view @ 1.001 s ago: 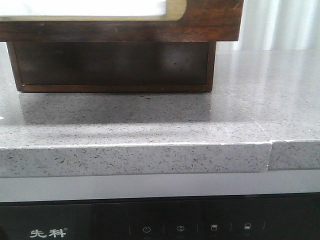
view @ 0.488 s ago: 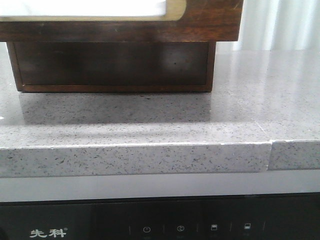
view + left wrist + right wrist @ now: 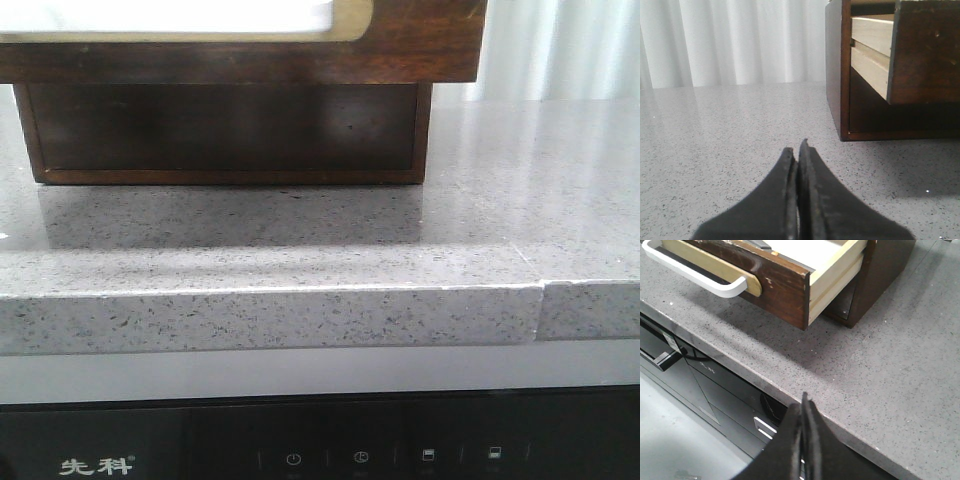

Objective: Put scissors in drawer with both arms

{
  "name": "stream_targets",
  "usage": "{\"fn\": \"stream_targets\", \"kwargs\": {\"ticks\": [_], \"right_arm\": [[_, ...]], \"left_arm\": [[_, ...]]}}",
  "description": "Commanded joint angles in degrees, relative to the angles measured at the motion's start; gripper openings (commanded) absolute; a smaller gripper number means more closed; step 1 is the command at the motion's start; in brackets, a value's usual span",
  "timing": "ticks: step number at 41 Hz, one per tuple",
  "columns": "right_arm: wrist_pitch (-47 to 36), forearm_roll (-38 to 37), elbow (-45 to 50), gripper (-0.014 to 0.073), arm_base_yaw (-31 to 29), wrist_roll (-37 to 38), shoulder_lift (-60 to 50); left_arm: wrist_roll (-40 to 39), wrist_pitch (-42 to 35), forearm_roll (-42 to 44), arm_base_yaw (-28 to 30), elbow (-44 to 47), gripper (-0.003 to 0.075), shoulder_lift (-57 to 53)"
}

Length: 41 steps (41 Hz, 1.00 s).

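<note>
The drawer (image 3: 420, 40) is pulled out of its dark wooden cabinet (image 3: 220, 130); its scratched brown front with a white handle over a brass-coloured plate fills the top of the front view. It also shows in the left wrist view (image 3: 925, 55) and the right wrist view (image 3: 780, 282), open, with a pale inside. A small dark grey bit (image 3: 761, 245) lies inside against the front; I cannot tell if it is the scissors. My left gripper (image 3: 796, 147) is shut and empty, low over the counter beside the cabinet. My right gripper (image 3: 805, 399) is shut and empty above the counter's front edge.
The grey speckled countertop (image 3: 300, 250) has a seam at its front edge on the right (image 3: 541, 310). A dark appliance panel (image 3: 300, 450) lies below the counter. White curtains (image 3: 740, 40) hang behind.
</note>
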Motion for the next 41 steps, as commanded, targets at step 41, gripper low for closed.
{"fn": "stream_targets", "kwargs": {"ticks": [41], "right_arm": [[-45.77,-4.07,41.39,-0.0066,-27.39,-0.63,-26.84]], "left_arm": [[-0.67,-5.04,-0.44,-0.05,1.38,-0.002,-1.03]]}}
